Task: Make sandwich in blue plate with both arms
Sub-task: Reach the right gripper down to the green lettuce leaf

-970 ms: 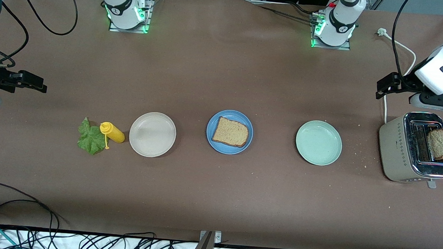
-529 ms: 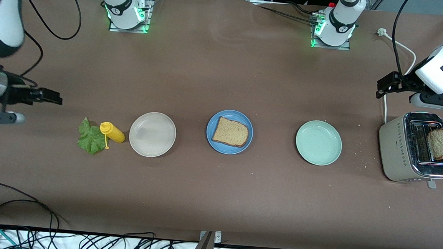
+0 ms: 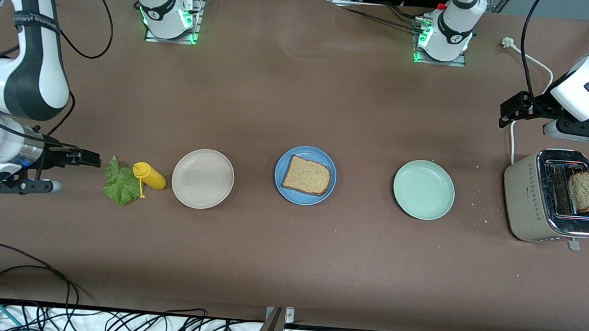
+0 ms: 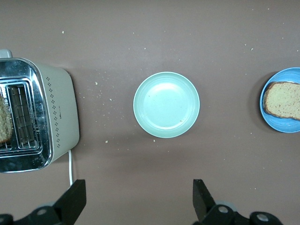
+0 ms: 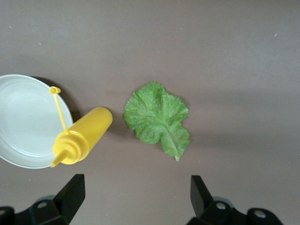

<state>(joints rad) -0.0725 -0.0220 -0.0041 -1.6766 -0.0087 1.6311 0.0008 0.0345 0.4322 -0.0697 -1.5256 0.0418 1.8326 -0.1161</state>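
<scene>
So: blue plate (image 3: 305,175) mid-table, one bread slice (image 3: 306,175) on it. Lettuce leaf (image 3: 119,183) lies toward right arm's end, yellow bottle (image 3: 149,175) close by at leaf's 3 o'clock. Right gripper (image 3: 88,158) hangs at leaf's 9 o'clock, jaws wide, empty. Risk: pinch nudges bottle, or thin leaf slips. Left gripper (image 3: 510,111) open over table by toaster (image 3: 551,196), second slice (image 3: 584,191) probably wedged in its slot.

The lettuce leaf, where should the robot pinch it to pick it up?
Probably from straight above, at the ruffled edge of the lettuce leaf away from the yellow bottle. It lies flat on the table, and the open right gripper is beside it on that side.
</scene>
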